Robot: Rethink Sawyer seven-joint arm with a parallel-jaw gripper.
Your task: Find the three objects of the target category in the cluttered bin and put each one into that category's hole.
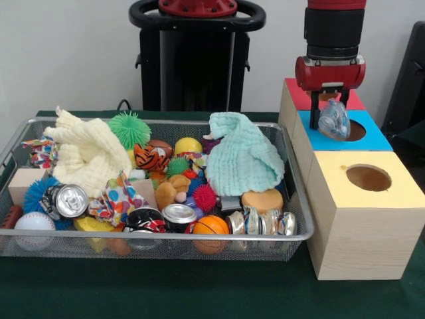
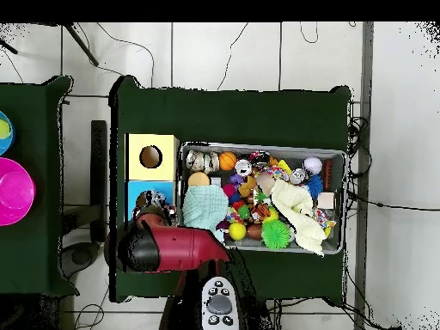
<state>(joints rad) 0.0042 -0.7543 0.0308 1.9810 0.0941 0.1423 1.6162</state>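
Note:
My gripper (image 1: 330,113) is shut on a see-through wrinkly water bottle (image 1: 334,121) and holds it in the air over the row of boxes, over the blue top (image 1: 378,138), by its hole. The red top's hole is partly hidden behind the gripper and bottle. In the overhead view the arm covers the red box, and the gripper (image 2: 152,204) shows over the blue box (image 2: 135,191). The wire mesh bin (image 1: 14,141) stands left of the boxes, full of clutter. A wrinkly shiny thing (image 1: 262,222) lies in its front right corner; I cannot tell if it is a bottle.
The yellow-topped box (image 1: 398,193) with its hole (image 1: 368,177) stands nearest the camera. The bin holds a green cloth (image 1: 242,156), a cream cloth (image 1: 86,153), silver cans (image 1: 68,199) (image 1: 178,214), balls and spiky toys. Another table with bowls (image 2: 13,185) shows at the overhead view's left.

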